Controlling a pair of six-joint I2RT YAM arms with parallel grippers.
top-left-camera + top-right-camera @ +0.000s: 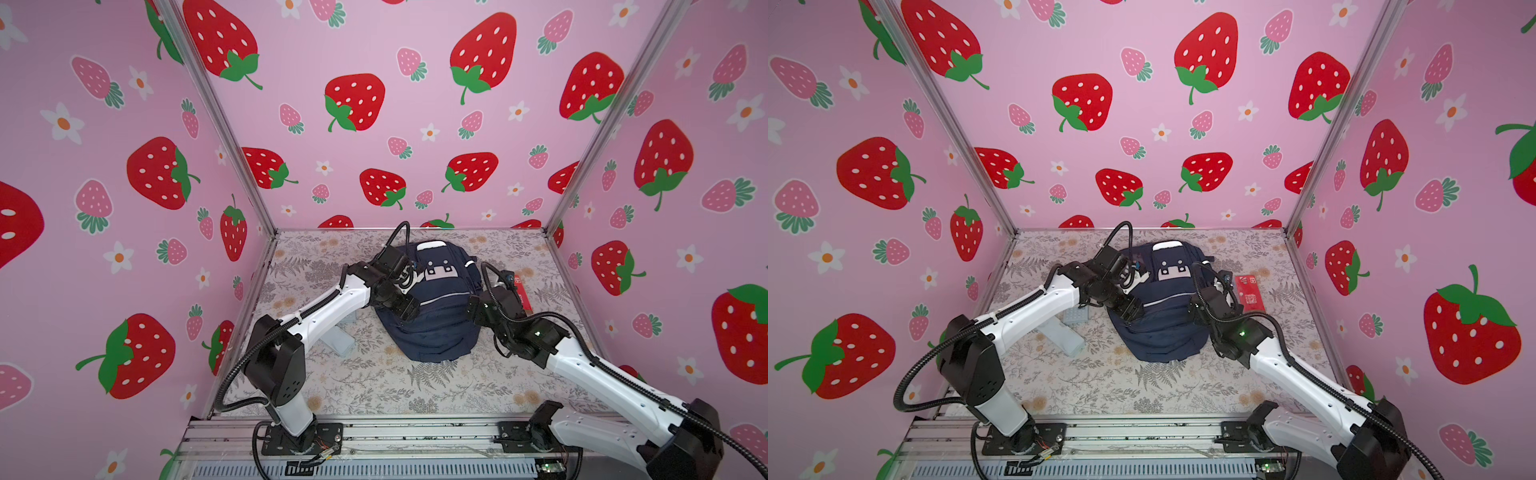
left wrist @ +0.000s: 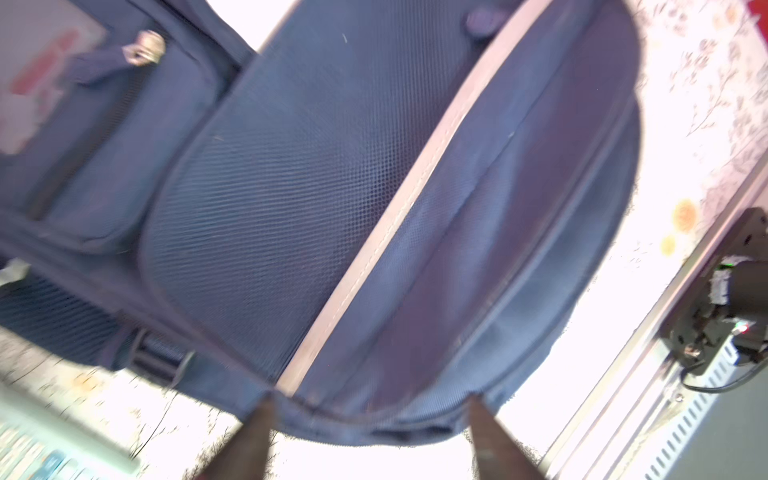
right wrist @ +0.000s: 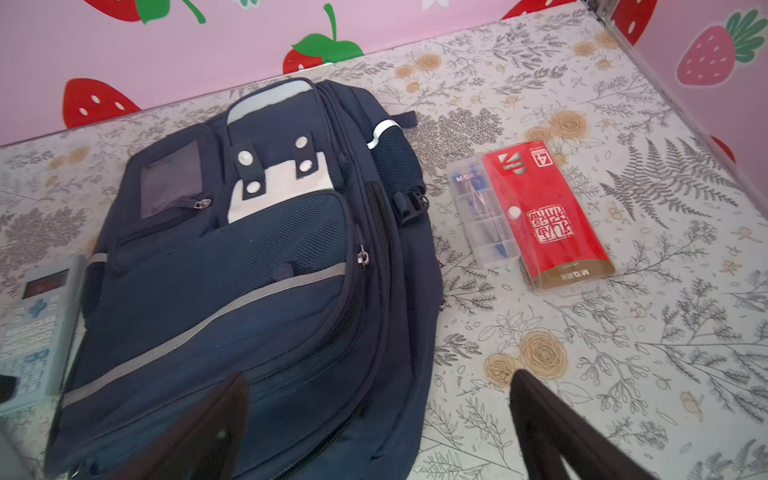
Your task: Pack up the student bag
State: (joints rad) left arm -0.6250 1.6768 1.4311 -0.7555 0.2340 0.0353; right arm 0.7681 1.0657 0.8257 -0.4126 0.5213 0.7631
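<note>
Centrally, the student bag (image 1: 432, 316) lies flat on the counter (image 1: 374, 386), top near the back edge. Left pincer (image 2: 370, 401) and right pincer (image 3: 379, 375), both released, flank it.

Red flat plastic pack (image 3: 548, 216) w/ clear plastic case (image 3: 482, 212) touching alongside, on grey-floral cloth (image 3: 623, 332). Pale blue-grey calculator (image 3: 33, 328) well apart. Pink strawberry walls (image 1: 374, 104).

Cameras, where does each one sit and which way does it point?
Top views: high behind the arm bases, looking down at the student bag on the table; left arm and right arm show.
Left wrist: on the left arm, close over the bag's front; only the left fingers show, spread.
Right wrist: on the right arm, facing the back wall across bag and red pack; right fingers show, spread.
Shared: both wrist views show the grey stripe and the calculator.
</note>
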